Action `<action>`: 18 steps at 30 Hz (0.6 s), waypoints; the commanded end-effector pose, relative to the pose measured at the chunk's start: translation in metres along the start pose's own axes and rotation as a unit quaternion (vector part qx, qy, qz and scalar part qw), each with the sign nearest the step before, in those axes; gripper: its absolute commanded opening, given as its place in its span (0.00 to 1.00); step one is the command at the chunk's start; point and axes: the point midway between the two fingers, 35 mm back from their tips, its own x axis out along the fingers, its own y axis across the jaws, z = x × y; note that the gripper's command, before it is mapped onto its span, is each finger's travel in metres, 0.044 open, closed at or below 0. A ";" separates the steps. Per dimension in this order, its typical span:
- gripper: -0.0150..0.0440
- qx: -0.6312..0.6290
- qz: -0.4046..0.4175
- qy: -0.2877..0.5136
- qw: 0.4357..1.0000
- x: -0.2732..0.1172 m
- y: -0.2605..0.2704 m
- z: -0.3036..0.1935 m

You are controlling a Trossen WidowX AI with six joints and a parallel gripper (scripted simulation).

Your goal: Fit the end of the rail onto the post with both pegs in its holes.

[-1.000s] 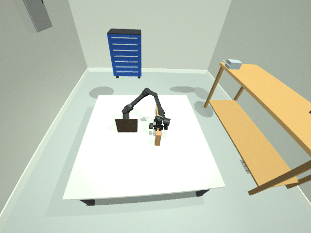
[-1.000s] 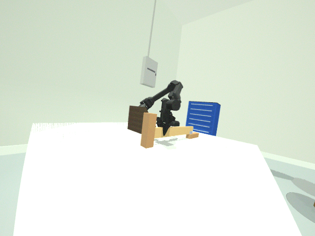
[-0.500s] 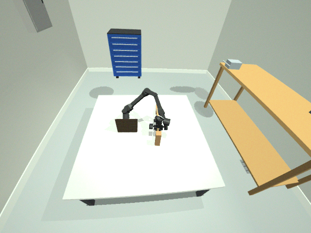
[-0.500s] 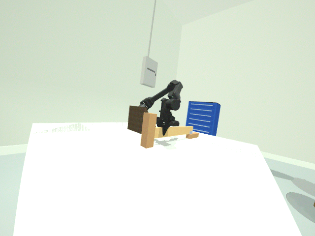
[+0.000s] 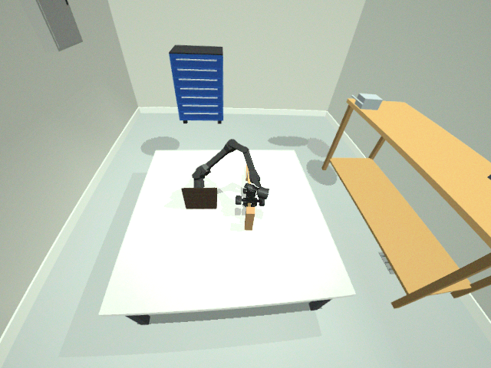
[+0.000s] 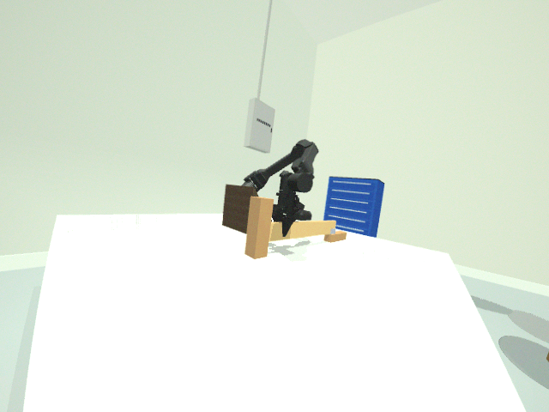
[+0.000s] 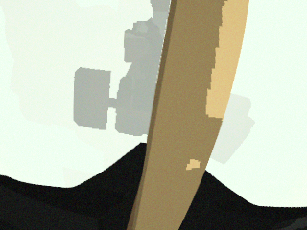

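The wooden bed rail [image 6: 310, 228] [image 7: 184, 96] runs from behind the post to the footboard block [image 6: 335, 237]. Its far end is at the bracket [image 6: 332, 231], and its near part is raised off the table. The wooden post [image 5: 249, 219] [image 6: 258, 227] stands upright at the near end of the rail. In the exterior view the post hides the rail's near end, so the pegs, the holes and any gap cannot be seen. My gripper [image 6: 286, 229] [image 7: 159, 151] is shut on the rail, a little behind the post, with a finger on each side.
A dark brown upright panel [image 5: 199, 198] [image 6: 238, 207] stands on the white table [image 5: 222, 269] [image 6: 221, 332], left of the post and in front of the arm's base. A blue drawer cabinet [image 5: 200, 85] and a wooden shelf bench [image 5: 432, 146] stand off the table.
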 end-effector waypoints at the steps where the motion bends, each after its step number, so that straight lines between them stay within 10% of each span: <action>1: 0.25 0.000 -0.005 0.004 1.000 -0.004 -0.002 -0.005; 7: 0.25 0.000 -0.005 0.004 1.000 -0.003 -0.002 -0.006; 18: 0.74 0.000 0.000 0.000 1.000 0.000 0.000 -0.002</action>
